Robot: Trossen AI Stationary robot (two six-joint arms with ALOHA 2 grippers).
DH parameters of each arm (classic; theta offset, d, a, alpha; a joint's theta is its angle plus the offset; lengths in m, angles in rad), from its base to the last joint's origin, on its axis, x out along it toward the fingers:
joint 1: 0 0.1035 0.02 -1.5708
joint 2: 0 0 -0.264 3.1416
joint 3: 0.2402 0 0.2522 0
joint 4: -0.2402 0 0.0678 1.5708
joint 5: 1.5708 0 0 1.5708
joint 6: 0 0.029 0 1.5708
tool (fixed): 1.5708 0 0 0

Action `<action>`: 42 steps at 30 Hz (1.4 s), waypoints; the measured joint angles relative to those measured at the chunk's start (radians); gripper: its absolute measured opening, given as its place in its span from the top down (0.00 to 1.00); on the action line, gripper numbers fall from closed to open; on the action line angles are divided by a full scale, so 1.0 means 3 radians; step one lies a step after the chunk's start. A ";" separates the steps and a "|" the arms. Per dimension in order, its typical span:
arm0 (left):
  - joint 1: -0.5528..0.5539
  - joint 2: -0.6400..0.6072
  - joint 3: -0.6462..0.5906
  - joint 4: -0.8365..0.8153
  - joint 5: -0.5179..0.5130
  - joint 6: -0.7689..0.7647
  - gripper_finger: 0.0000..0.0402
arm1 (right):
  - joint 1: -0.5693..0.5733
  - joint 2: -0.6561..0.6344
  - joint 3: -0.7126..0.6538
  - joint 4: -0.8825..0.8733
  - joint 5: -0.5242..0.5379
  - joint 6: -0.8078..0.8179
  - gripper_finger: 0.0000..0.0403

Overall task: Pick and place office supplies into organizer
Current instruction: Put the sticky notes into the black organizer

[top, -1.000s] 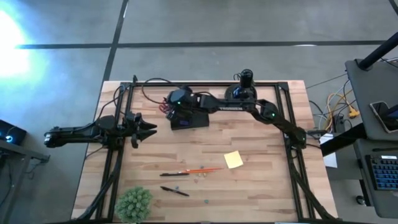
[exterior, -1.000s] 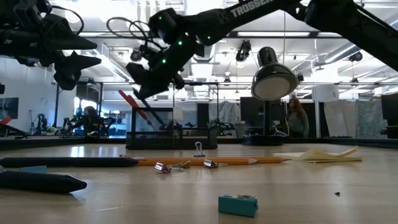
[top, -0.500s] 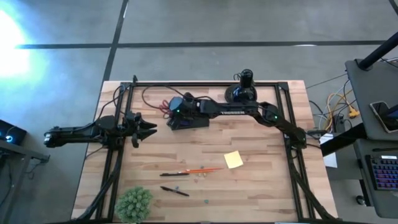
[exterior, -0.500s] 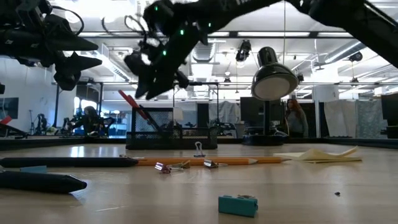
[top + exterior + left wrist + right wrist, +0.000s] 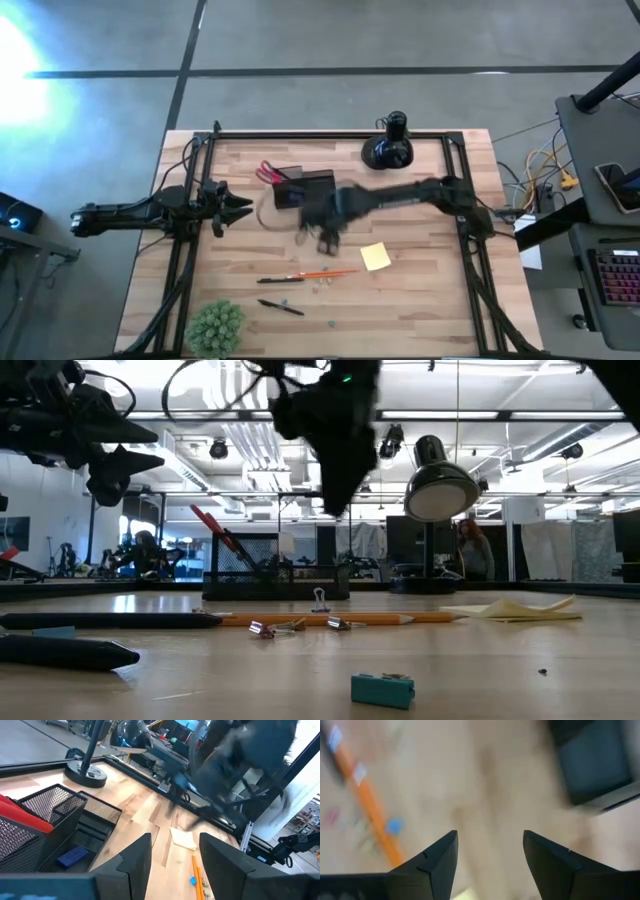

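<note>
Two fingers of my right gripper (image 5: 490,857) spread apart, nothing between them, so it's free for the next pick. Just below and ahead lies the orange pencil (image 5: 372,815), with the organizer (image 5: 305,186) behind it already holding the red-handled scissors (image 5: 268,173). Left gripper (image 5: 240,208) waits far off, fingers parted, empty.

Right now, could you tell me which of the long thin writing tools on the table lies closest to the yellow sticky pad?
The orange pencil; its tip ends just beside the sticky pad, while both black pens lie farther off.
</note>
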 joint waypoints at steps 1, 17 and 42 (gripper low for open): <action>0.0000 0.0004 0.0000 0.0004 0.0000 0.0000 0.62 | 0.0089 -0.0033 -0.0112 -0.0006 -0.0023 0.0144 0.47; 0.0000 0.0001 -0.0001 -0.0001 0.0001 -0.0019 0.62 | 0.0572 -0.0863 -0.2081 0.0620 -0.0375 0.4216 0.48; -0.0003 0.0530 0.0264 0.1305 0.0150 0.0759 0.62 | 0.0293 -0.1663 -0.3184 0.1363 -0.0316 0.3980 0.48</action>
